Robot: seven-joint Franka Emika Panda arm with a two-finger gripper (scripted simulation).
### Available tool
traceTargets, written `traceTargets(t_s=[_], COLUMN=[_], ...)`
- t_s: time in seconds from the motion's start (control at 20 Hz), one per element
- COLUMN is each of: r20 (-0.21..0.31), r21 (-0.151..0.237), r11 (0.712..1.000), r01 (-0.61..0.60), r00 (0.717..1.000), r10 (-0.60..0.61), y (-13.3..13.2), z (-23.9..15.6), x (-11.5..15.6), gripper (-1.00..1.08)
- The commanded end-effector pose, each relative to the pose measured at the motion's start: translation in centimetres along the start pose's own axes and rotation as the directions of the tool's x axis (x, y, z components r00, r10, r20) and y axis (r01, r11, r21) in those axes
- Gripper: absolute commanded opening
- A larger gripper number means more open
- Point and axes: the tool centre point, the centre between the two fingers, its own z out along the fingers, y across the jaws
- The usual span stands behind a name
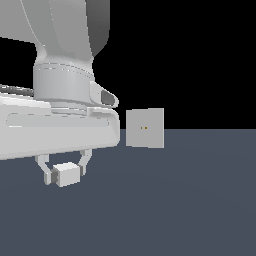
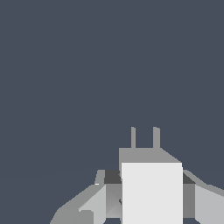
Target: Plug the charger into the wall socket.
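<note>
The charger point(image 1: 67, 174) is a small white-grey block held between my gripper's point(image 1: 65, 172) two fingers, at the exterior view's lower left, above the floor. My gripper is shut on it. In the wrist view the charger point(image 2: 151, 188) fills the space between the fingers, with two thin prongs pointing away from the camera. The wall socket point(image 1: 145, 128) is a flat upright light-grey square panel with two tiny yellowish dots at its centre. It stands to the exterior view's right of my gripper and farther back. The socket is out of the wrist view.
The arm's large white body point(image 1: 55, 100) fills the exterior view's upper left. A dark grey-blue floor point(image 1: 175, 200) spreads under everything, with a black background behind.
</note>
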Motion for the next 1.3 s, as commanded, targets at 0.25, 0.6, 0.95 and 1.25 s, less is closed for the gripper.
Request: traceTargets(t_s=[0.25,0.6,0.95,1.25], r20=[-0.002,-0.004,-0.006,-0.008], r21=[-0.003,-0.006,-0.009,-0.011], r11=[0.965,0.857,0.690,0.548], r01=[-0.262,-0.515,-0.723,-0.837], r00=[0.965,0.857,0.691,0.548], r10=[0.262,0.515,0.723,0.837], y=[3.1,6.3,9.3,11.1], z=[-1.8,-3.6,-5.4,-6.6], x=[0.6,0.3,-0.9,-2.2], gripper=[-1.00,-1.00,-1.00,-1.00])
